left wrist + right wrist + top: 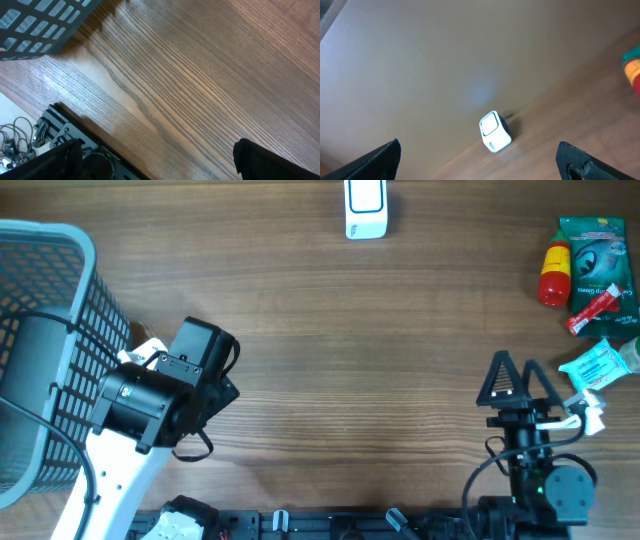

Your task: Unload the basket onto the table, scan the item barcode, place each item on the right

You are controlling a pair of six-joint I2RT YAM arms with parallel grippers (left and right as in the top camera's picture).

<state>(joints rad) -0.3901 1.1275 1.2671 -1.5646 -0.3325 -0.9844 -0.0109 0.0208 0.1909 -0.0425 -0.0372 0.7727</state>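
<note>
Basket (60,290) sits left. Our left gripper (155,161) and right gripper (517,380) hang empty, jaws apart. Items lie right: pouch (597,250), packet (598,365), bottle (553,272). We judge the near packet light, soft, crinkly; pinch its edge. Scanner (365,208) waits far centre.

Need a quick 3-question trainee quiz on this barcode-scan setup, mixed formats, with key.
1. True or false: the left gripper and right gripper both stand open and empty.
2. The scanner sits: A) at the far edge of the table, near centre; B) between a gripper's fingers; C) among the packets on the right.
3. Which item lies nearest the right gripper?
Key: 1 true; 2 A; 3 the light-blue packet.
</note>
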